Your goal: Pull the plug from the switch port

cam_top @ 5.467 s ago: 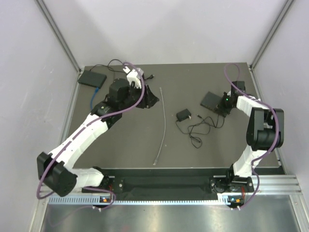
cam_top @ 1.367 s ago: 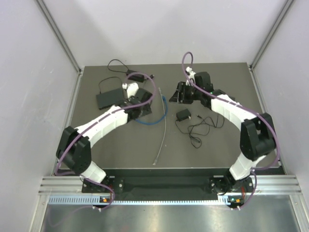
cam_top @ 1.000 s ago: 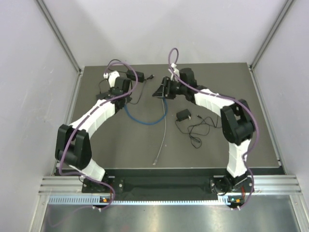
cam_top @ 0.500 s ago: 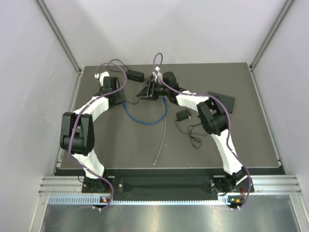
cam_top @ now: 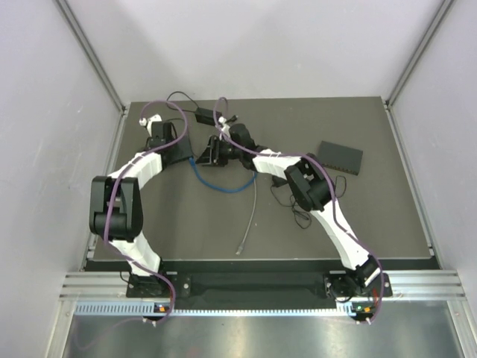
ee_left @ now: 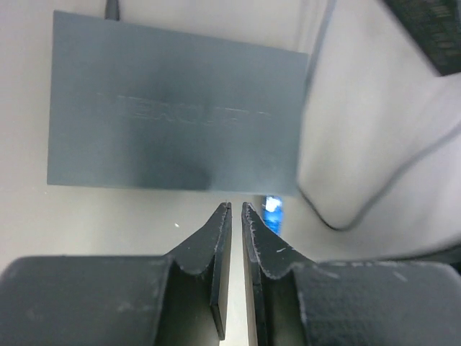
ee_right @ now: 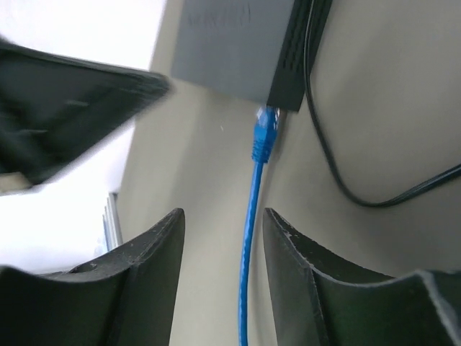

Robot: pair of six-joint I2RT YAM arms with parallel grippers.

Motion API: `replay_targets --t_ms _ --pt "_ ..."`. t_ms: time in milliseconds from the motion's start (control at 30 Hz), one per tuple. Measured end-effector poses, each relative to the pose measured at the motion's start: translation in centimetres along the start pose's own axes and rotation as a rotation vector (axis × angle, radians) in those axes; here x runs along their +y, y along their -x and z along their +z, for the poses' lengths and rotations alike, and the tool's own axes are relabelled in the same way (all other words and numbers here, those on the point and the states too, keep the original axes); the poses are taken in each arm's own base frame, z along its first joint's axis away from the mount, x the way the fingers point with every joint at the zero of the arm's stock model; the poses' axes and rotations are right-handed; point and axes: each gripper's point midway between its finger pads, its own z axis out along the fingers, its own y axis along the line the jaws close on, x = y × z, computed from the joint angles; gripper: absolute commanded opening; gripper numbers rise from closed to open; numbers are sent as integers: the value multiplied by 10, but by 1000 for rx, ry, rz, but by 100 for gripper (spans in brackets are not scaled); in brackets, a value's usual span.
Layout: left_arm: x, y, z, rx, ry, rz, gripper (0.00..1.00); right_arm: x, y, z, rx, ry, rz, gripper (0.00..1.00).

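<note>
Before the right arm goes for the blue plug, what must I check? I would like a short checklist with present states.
1. Seating of the blue plug in the flat grey switch box: ok, in its port.
2. Opening of the right gripper: ok, jaws open.
3. Line-up with the blue cable: ok, seen between the right jaws.
4. Jaws around the plug itself: not ok, it lies ahead of them.
5. Bracing of the box by the left gripper: cannot tell; jaws shut at its near edge, contact unseen.
</note>
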Motion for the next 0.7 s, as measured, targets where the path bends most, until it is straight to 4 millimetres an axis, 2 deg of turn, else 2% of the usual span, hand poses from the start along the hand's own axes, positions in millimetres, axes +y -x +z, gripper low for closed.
replay_targets --t_ms 200,467,700 --pt "-11 7 -26 -24 -76 -31 17 -12 -26 16 36 -23 12 43" --pt "-9 -1 -36 -12 -96 -36 17 -15 -20 28 18 -20 4 33" --pt "-12 8 -48 -42 -116 -41 17 -13 -23 34 9 -52 -15 32"
